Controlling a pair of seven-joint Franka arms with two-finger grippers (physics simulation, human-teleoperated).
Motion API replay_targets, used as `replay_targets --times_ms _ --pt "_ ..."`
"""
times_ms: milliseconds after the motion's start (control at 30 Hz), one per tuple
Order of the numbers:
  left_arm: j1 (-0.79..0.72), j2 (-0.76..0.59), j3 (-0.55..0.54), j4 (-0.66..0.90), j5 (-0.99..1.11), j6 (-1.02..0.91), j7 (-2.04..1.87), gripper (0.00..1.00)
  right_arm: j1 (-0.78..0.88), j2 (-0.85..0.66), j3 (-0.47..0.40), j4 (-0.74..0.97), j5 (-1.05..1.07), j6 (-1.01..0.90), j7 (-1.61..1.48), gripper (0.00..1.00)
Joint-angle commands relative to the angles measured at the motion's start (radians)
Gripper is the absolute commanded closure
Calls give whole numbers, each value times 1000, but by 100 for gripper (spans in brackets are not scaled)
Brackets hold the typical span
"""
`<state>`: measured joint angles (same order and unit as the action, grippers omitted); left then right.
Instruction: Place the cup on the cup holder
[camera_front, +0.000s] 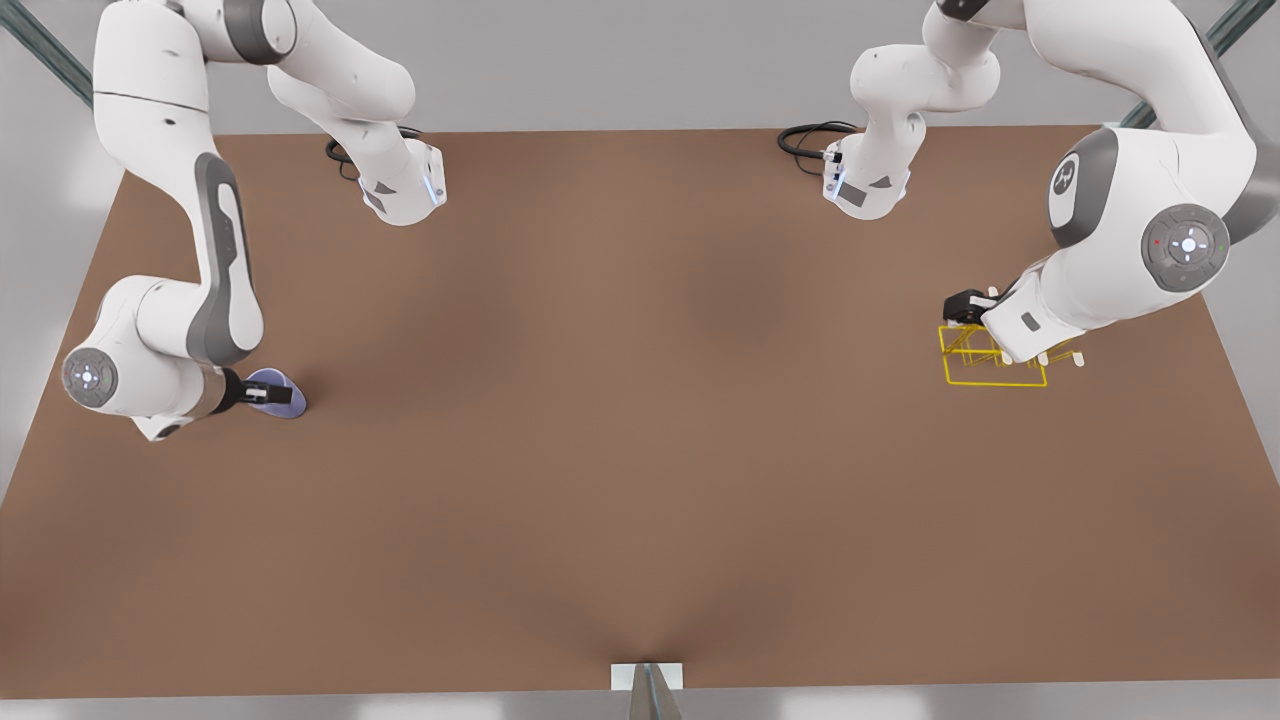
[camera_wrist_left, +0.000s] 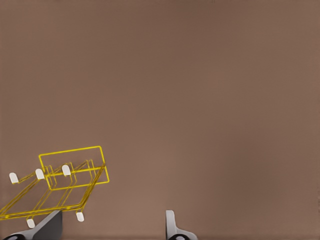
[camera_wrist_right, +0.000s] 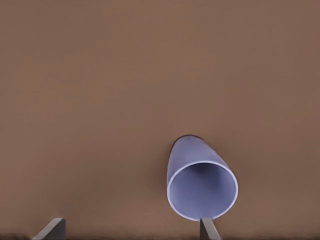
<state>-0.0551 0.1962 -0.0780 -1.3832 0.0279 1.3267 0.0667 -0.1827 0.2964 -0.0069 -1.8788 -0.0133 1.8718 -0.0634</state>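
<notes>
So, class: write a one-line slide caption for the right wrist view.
Open right gripper poised over the lavender cup lying on its side on the brown table.

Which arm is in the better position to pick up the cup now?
The right arm, probably. The right gripper is at the cup, open, with one fingertip by the cup's rim in its wrist view. The left gripper, also open, waits far away at the cup holder.

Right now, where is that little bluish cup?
The cup lies on the brown table at the front view's left, at the right gripper, far from the yellow cup holder opposite.
</notes>
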Motion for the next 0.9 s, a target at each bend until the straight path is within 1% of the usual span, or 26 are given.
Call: replay_targets --times_ms 0,133,200,267,400,500,567,733,867 --pt "0 2 0 0 1 0 5 0 -15 7 -10 -6 3 -34 -90 0" --pt "0 3 0 -5 1 0 5 0 -17 50 -22 -6 3 30 -101 0" --pt "1 3 0 -5 1 2 4 0 -20 49 -19 -29 3 17 -105 0" --pt "0 3 0 -3 1 3 4 0 -20 40 -13 -33 19 -40 -104 0" --pt "0 3 0 -3 1 2 4 0 -23 44 -16 -56 18 -19 -104 0" --pt "0 2 0 -3 1 0 4 0 -30 56 -19 -97 16 110 -107 0" --pt "0 2 0 -5 1 -1 4 0 -32 56 -19 -144 16 150 -107 0" --pt "0 -1 0 -5 0 -8 4 0 -32 55 -19 -157 16 164 -105 0" --pt "0 2 0 -7 0 -6 4 0 -32 56 -19 -204 16 250 -116 0"
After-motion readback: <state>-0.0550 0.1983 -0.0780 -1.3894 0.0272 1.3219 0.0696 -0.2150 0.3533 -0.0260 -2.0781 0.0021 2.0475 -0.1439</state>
